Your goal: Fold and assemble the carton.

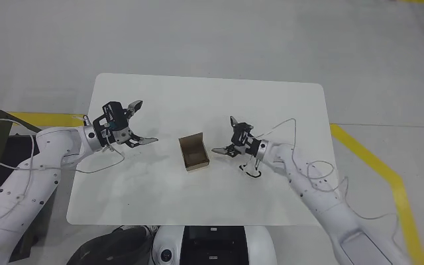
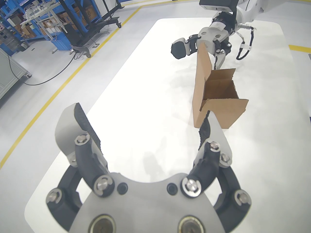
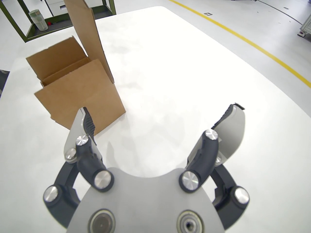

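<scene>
A small brown carton [image 1: 194, 152] stands upright near the middle of the white table [image 1: 212, 99], its top open and one tall flap raised. From the left wrist view the carton [image 2: 216, 98] shows an open mouth with short side flaps. My left gripper [image 1: 139, 122] is open, well to the carton's left, nothing between its fingers [image 2: 80, 122]. My right gripper [image 1: 225, 136] is open just to the carton's right, a short gap away, and the same gripper [image 2: 196, 49] shows behind the carton. From the right wrist the carton [image 3: 80, 93] sits close ahead.
The table's edges [image 1: 318, 86] lie well away from the carton. A black cable loop [image 1: 252, 173] hangs from the right arm onto the table. Yellow floor lines [image 1: 371, 159] run past the table's sides. Blue racks [image 2: 48, 13] stand far off.
</scene>
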Action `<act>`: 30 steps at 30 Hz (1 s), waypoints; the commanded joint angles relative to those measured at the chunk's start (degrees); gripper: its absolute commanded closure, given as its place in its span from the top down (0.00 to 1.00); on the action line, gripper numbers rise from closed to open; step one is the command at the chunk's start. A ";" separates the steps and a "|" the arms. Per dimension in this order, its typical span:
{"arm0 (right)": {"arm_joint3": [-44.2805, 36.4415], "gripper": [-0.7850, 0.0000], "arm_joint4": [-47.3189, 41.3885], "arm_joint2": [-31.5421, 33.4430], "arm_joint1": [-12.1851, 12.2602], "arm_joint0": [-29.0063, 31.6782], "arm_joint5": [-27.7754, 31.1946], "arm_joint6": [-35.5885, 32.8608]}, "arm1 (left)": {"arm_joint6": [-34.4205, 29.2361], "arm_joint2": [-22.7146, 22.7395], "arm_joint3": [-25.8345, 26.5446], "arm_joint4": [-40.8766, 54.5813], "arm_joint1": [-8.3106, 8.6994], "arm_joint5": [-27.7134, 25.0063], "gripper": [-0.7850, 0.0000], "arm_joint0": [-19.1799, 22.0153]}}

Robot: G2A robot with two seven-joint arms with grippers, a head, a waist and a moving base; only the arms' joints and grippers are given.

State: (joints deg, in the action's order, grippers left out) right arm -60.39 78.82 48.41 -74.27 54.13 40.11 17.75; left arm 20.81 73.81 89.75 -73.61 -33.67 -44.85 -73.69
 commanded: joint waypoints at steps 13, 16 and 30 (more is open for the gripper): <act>-17.03 1.00 -9.31 5.02 1.54 7.74 -3.93 -18.90 | 0.00 0.00 0.00 0.00 0.00 0.00 1.00 0.00; -16.20 1.00 -10.92 4.36 1.18 6.93 -4.37 -20.94 | 0.00 0.00 0.00 0.00 0.00 0.00 1.00 0.00; -16.71 1.00 -7.30 -0.90 -0.56 4.83 -10.40 -26.39 | 0.00 0.00 0.00 0.00 0.00 0.00 1.00 0.00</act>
State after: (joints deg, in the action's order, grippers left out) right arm -76.91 70.84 47.78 -74.75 59.04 30.43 -8.05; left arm 20.81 73.81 89.75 -73.61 -33.67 -44.85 -73.69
